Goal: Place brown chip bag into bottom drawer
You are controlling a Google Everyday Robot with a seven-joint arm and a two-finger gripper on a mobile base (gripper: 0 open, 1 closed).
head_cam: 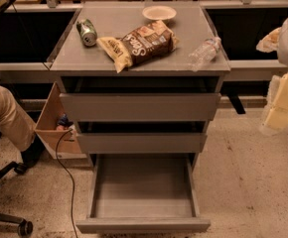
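The brown chip bag (140, 44) lies flat on the grey cabinet top (193, 14), near the front and slightly left of the middle, with its tan end pointing to the front left. The bottom drawer (143, 225) is pulled far out and its tray shows nothing inside. My gripper (269, 41) is at the right edge of the view, off the cabinet's right side, well above the height of the top and well clear of the bag. The pale arm links (283, 103) rise above it.
A green can (87, 32) lies at the left of the top, a crushed clear bottle (204, 52) at the right edge, and a pale plate (159, 13) at the back. The two upper drawers (140, 107) stand slightly out. At the left are a seated person's leg (5, 115), a chair base (15, 224), a cardboard box (52, 118) and a cable (69, 182).
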